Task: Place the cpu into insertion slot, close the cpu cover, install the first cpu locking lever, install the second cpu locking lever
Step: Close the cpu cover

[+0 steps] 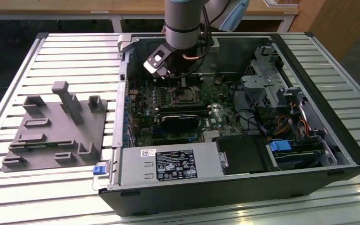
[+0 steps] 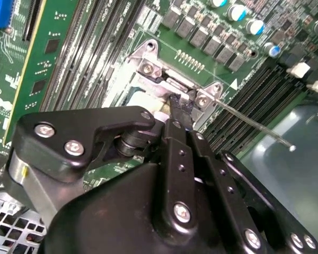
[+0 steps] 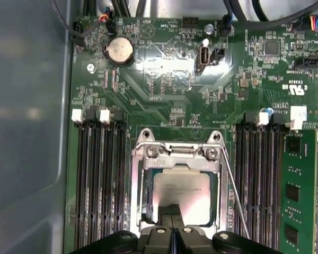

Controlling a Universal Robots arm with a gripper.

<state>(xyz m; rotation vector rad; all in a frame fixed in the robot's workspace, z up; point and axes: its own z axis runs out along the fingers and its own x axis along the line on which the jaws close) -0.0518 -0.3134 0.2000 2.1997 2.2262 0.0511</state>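
Gripper (image 3: 172, 218): black fingers pressed together with nothing visible between them. In both wrist views the tips (image 2: 178, 107) sit at the edge of the cpu cover, on or just above it.
Cpu (image 3: 183, 188): small flat square chip with a pale silvery-beige metal top that catches a soft pinkish glare. It lies level in the insertion slot, directly ahead of the fingertips.
Cpu cover (image 3: 138, 182): thin silvery square frame lying down around the chip, whose top shows through the cut-out middle. Two screw heads are visible at its far corners, and a bright hinge plate (image 2: 153, 79) shows in the second wrist view.
Insertion slot (image 3: 147, 198): a dark strip of the socket shows inside the frame beside the chip, set into green board.
Locking lever (image 3: 236, 196): thin wire rod that angles away from the cover's corner and crosses toward the memory slots. In the second wrist view its free end (image 2: 254, 125) sticks out well clear of the frame.
Memory slots (image 3: 98, 180): long black rows flanking the socket on both sides.
Circuit board (image 3: 164, 79): green, with a round coin cell (image 3: 119, 51) beyond the socket.
Arm (image 1: 183, 23): in the exterior view it reaches down into the open computer case (image 1: 348, 145).
Grey fixture (image 1: 48, 131): sits on the slatted table (image 1: 73, 51) at the exterior view's left, close beside the case.
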